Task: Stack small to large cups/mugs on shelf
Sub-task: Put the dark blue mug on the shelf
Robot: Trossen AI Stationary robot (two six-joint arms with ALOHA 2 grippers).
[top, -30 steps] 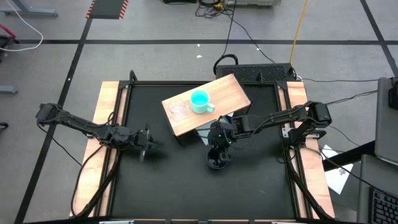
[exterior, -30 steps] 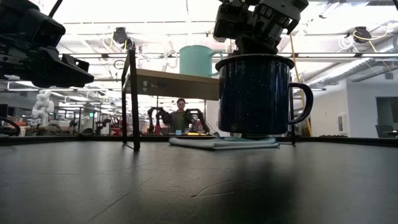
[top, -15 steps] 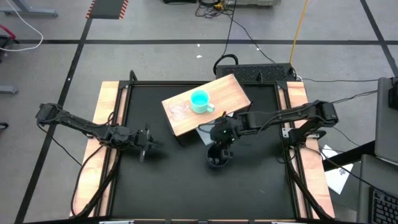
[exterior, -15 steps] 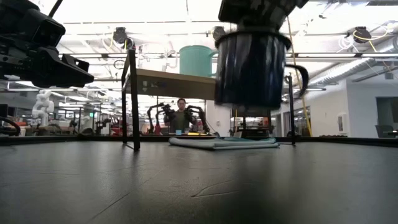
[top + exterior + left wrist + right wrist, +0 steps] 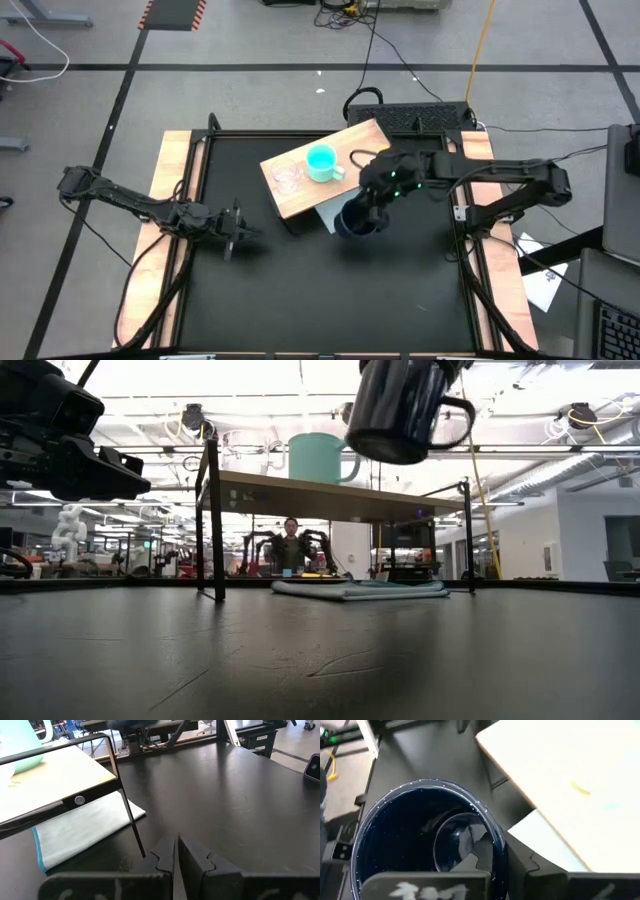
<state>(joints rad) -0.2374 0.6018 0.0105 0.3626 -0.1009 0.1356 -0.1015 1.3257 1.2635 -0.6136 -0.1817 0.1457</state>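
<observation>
The black mug (image 5: pixel 355 220) hangs in my right gripper (image 5: pixel 378 192), in the air just off the shelf's near right side; in the low view the black mug (image 5: pixel 395 410) is tilted, at about the height of the shelf top. The turquoise mug (image 5: pixel 322 162) and the clear glass cup (image 5: pixel 290 177) stand on their bases on the wooden shelf (image 5: pixel 365 150). My left gripper (image 5: pixel 238 230) is shut and empty, low over the table, left of the shelf. My right gripper holds the black mug by its rim (image 5: pixel 497 851), one finger inside the mug and one outside against the wall. The fingers come from above. The mug is lifted clear of the table and hangs tilted, its handle (image 5: pixel 458 418) toward the right.
A pale blue-grey folded cloth (image 5: pixel 325 212) lies on the table under the shelf's near edge; it also shows in the low view (image 5: pixel 360 589). The shelf stands on thin dark legs (image 5: pixel 213 520). A person sits in the room beyond the table (image 5: pixel 291 545).
My right gripper has carried the black mug up and toward the far edge, closer to the shelf. The mug was held upright just above the table before; now it hangs clear and tilted, near the height of the shelf top.
</observation>
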